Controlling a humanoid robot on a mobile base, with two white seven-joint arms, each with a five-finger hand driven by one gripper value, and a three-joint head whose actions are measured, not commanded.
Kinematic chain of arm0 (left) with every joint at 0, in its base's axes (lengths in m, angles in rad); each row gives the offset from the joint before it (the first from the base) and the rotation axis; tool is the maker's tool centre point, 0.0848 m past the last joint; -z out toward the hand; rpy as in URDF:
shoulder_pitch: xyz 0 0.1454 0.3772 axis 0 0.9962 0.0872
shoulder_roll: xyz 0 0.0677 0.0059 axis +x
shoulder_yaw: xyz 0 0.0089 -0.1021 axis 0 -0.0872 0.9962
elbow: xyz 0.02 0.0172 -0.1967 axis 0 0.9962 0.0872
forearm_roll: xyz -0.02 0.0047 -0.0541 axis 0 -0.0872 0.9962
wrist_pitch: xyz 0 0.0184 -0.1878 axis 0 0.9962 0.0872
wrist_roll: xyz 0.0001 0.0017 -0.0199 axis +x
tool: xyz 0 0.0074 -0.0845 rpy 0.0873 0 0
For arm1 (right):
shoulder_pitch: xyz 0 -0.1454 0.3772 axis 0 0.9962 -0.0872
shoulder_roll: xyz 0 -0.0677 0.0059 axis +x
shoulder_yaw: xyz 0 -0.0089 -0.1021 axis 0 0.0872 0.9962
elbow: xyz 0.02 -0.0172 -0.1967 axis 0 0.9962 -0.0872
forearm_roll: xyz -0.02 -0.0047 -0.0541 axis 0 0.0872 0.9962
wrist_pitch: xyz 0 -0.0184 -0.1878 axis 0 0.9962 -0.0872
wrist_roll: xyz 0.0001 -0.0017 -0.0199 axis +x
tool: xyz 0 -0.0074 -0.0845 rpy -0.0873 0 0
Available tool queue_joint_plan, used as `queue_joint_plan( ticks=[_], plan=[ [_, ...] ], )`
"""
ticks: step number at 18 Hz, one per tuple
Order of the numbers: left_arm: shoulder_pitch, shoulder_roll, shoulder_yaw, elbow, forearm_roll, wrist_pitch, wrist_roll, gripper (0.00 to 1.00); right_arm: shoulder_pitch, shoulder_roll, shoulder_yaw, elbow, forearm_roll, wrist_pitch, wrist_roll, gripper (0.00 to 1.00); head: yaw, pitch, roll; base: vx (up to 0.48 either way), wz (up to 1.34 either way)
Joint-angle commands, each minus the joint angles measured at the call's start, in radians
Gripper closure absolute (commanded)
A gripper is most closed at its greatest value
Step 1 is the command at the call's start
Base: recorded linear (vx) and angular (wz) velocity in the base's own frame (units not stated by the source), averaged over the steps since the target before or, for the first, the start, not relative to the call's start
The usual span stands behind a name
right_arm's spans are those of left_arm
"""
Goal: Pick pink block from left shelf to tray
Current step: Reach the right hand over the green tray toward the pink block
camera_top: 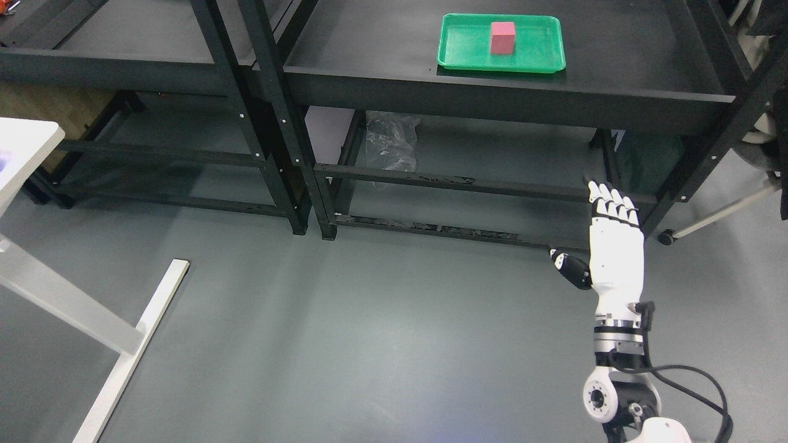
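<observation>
Pink block (503, 37) is sitting in the green tray (462, 59); right robot hand (606, 237) is hanging open, near, placement apparently complete.

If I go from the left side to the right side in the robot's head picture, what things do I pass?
White table → left black shelf → clear plastic bag → green tray holding the pink block → robot's right hand, open and empty.
</observation>
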Motion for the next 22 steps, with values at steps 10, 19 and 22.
queue_joint_plan(
  ticks=[10, 19, 22],
  plan=[
    [-0.029, 0.017, 0.0, -0.017, 0.0, -0.001, 0.001, 0.0, -0.008, -0.017, 0.023, -0.001, 0.222, -0.006, -0.062, 0.01, 0.0, 0.0, 0.0, 0.253, -0.08],
    [-0.029, 0.017, 0.0, -0.017, 0.0, -0.001, 0.001, 0.0, -0.013, -0.017, 0.037, 0.0, 0.222, -0.011, -0.062, 0.01, 0.0, 0.0, 0.0, 0.272, -0.04],
    [-0.029, 0.017, 0.0, -0.017, 0.0, -0.001, 0.001, 0.0, -0.013, -0.017, 0.042, 0.0, 0.22, -0.013, -0.059, 0.01, 0.0, 0.0, 0.0, 0.267, 0.0]
  ],
)
